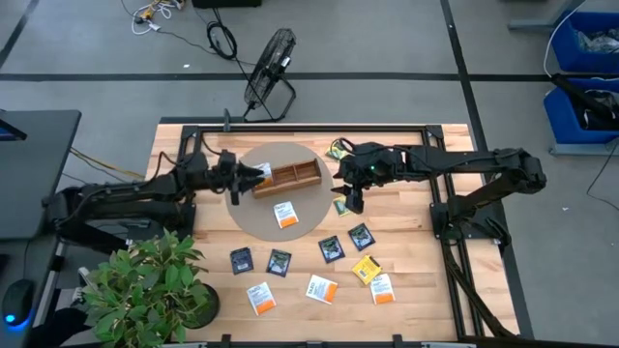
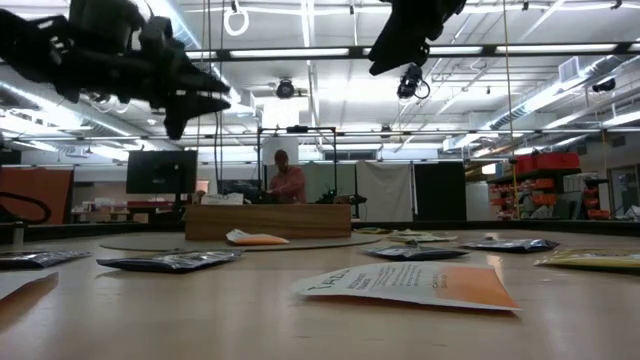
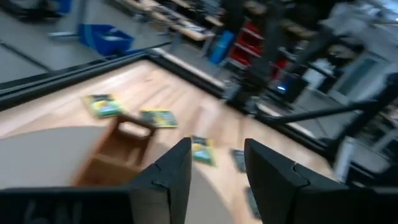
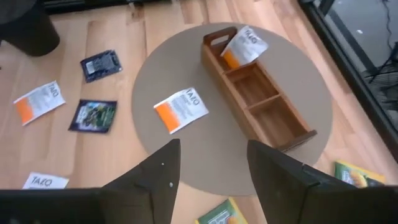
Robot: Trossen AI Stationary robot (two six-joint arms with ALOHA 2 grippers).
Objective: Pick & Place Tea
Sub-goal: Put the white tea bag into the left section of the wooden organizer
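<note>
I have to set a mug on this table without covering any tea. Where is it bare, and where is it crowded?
Bare wood lies between the round mat and the potted plant, on the left arm's side. The mat itself is mostly bare apart from the wooden tray and one white-orange packet. The strip below the mat toward the right arm's side is crowded with scattered packets.

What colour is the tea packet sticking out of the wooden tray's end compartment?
White with an orange band: the tea packet in the wooden tray, clearest in the right wrist view.

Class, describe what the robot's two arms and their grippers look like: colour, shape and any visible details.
Both arms are dark, almost black, jointed segments. The left gripper and right gripper each end in two broad, flat, angular dark fingers. A small green light shows on the right arm in the high view.
</note>
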